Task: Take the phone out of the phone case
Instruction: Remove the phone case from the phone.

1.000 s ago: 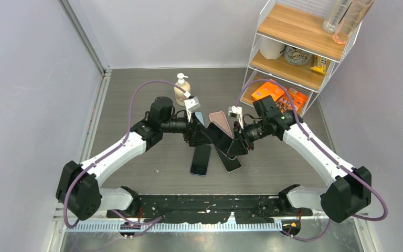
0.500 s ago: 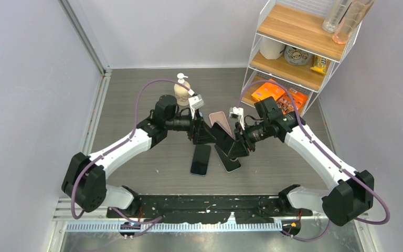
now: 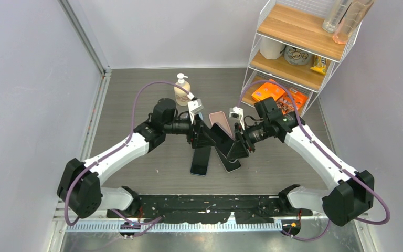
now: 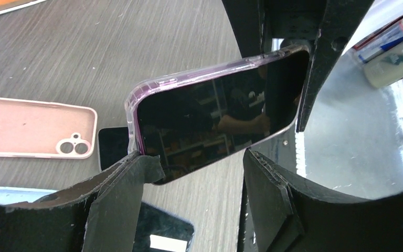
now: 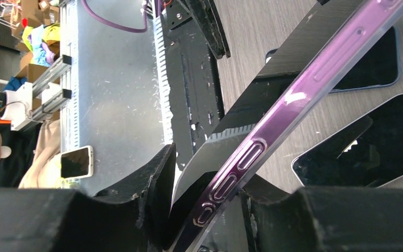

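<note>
Left pincer [image 4: 197, 157] shifted slightly, straddled phone [image 4: 215, 121] end, grip unclear; right pincer [image 5: 210, 173] clamped purple case [image 5: 273, 126] edge. Phone stayed aloft, still cased.

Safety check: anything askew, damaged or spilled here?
Nothing looks spilled or damaged. Only the cased phone sits oddly: tilted in mid-air in the right gripper, above two phones lying crooked on the table.

Phone [image 4: 215, 123] screen is glossy black glass, mirror-like. Case [image 4: 189, 79] is clear purple-tinted plastic, smooth and shiny. Spare case [image 4: 31, 134] is matt pink. Left pads [image 4: 120, 189] are matt black with rough-cut edges. Table [image 4: 57, 52] is matt grey wood grain. Shelf [image 3: 299, 31] has wood boards and a white wire frame.
</note>
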Action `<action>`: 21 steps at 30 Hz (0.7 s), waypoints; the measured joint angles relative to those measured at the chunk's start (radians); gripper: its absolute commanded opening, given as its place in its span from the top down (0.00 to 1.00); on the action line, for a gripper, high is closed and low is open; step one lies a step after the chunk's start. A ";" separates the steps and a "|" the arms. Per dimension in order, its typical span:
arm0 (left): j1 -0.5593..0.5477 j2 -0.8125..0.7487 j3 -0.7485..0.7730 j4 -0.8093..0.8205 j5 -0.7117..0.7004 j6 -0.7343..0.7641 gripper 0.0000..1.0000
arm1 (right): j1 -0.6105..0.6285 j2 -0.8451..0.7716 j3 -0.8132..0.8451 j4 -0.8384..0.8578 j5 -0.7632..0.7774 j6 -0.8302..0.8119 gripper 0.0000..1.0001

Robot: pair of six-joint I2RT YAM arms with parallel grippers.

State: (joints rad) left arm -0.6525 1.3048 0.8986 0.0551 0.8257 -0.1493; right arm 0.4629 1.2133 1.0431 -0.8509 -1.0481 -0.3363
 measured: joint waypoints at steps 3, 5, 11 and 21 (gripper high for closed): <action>0.006 0.013 -0.011 0.048 0.042 -0.067 0.31 | 0.000 0.000 0.000 -0.018 -0.020 0.010 0.95; 0.013 0.028 -0.019 0.086 0.071 -0.119 0.34 | 0.000 -0.001 0.000 -0.028 -0.031 0.021 0.95; 0.029 0.033 -0.021 0.104 0.140 -0.203 0.38 | 0.001 -0.009 -0.001 -0.059 -0.084 0.030 0.95; 0.051 -0.072 0.058 -0.155 0.169 -0.061 0.31 | 0.016 -0.015 -0.006 -0.011 -0.173 0.000 0.95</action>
State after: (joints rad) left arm -0.6018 1.2331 0.9562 -0.1001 0.9951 -0.2108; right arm 0.4786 1.1984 1.0367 -0.8616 -1.2209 -0.3363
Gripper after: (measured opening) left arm 0.671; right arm 0.423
